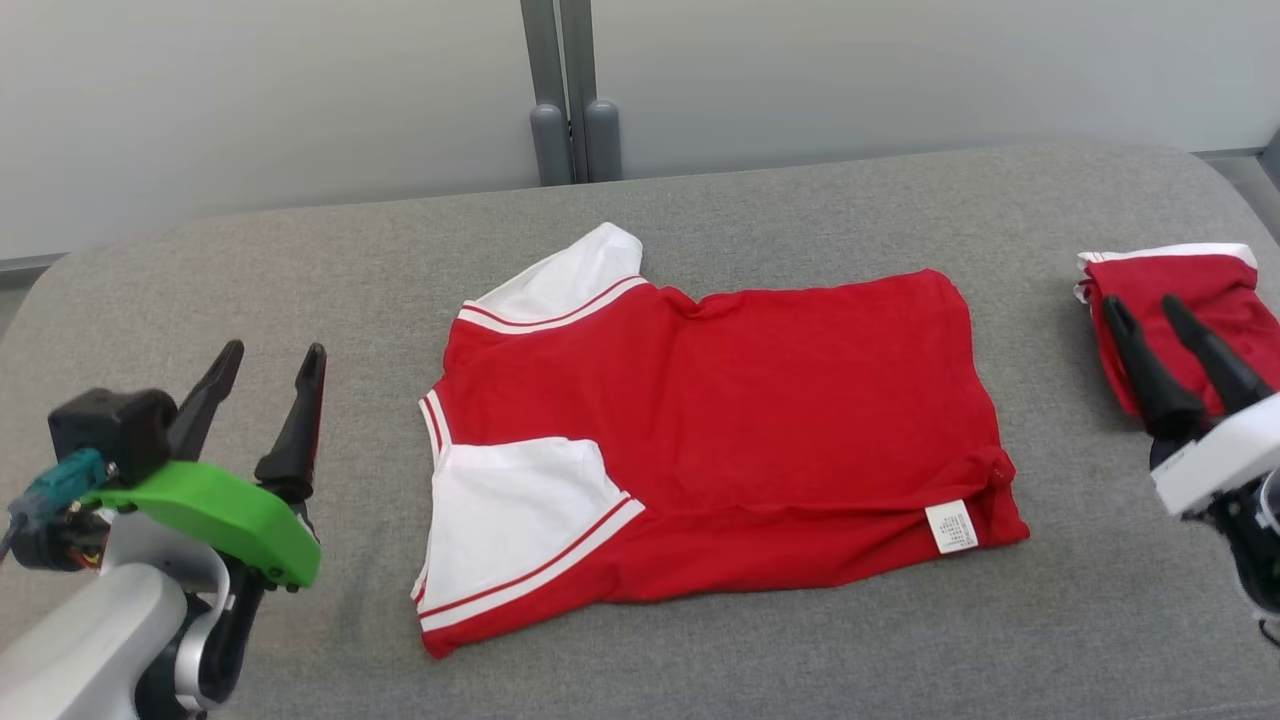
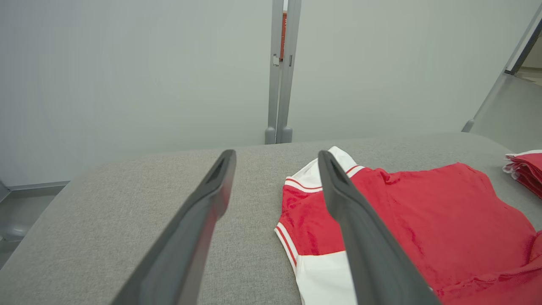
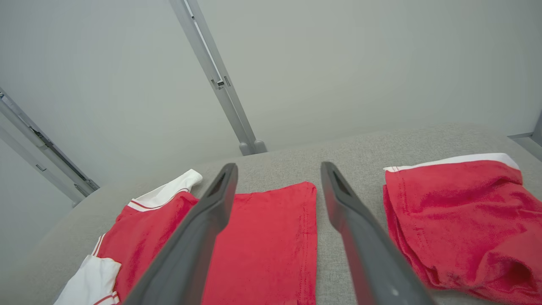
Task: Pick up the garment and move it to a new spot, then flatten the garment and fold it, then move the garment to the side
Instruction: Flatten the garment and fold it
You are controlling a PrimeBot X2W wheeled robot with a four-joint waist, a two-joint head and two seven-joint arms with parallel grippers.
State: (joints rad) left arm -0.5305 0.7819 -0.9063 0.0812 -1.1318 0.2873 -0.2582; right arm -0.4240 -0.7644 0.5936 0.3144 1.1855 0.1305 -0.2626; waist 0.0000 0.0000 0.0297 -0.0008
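Note:
A red garment [image 1: 760,420] with white sleeves and red-white trim lies folded in half in the middle of the grey padded table [image 1: 300,260]; a white label shows at its lower right corner. The garment [image 2: 427,228] also lies right of my left fingers in the left wrist view, and the garment [image 3: 262,241] sits behind my right fingers in the right wrist view. My left gripper [image 1: 268,358] hovers open and empty, well left of it. My right gripper [image 1: 1145,308] is open and empty at the far right, in front of a folded pile.
A folded pile of red clothes with a white edge [image 1: 1190,300], [image 3: 465,220] lies at the table's right end. A grey wall with a vertical metal post [image 1: 565,90] stands behind the table. Bare grey padding surrounds the garment on the left, front and back.

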